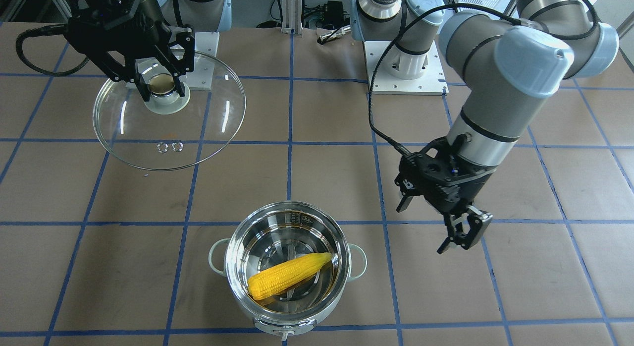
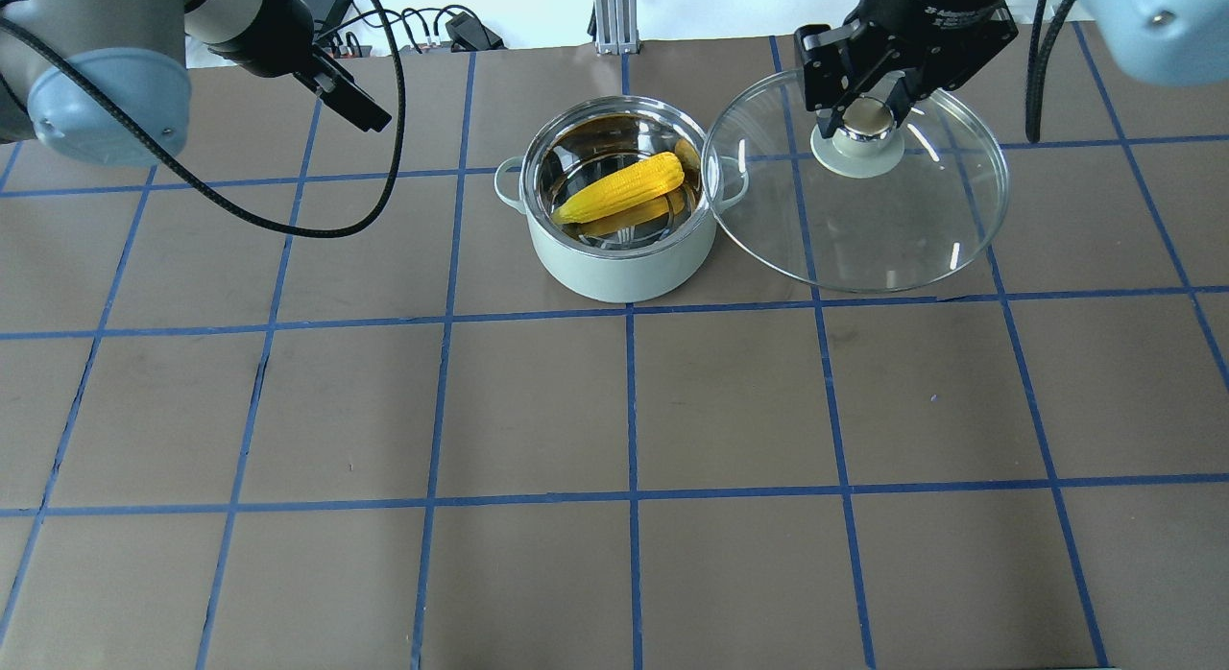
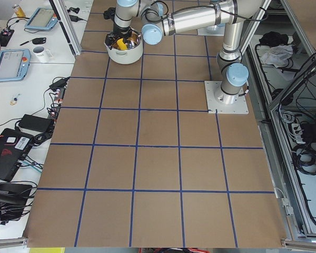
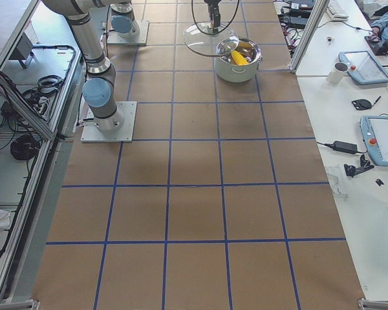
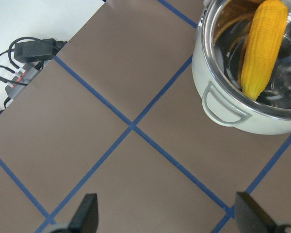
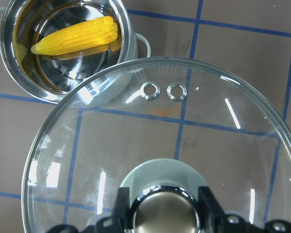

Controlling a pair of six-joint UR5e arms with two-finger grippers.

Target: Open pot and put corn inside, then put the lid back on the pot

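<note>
The right gripper (image 1: 161, 86) grips the lid (image 1: 171, 138) by its knob beside the pot (image 2: 614, 272) holding the corn (image 1: 290, 275), while the left gripper (image 5: 167, 216) hangs spread and empty.

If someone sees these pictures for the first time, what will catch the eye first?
The bright yellow corn, lying slanted inside the open pot. Next, the big glass lid, which the right gripper holds by its knob beside the pot, toward the robot's right. The left gripper is open and empty on the other side.
</note>
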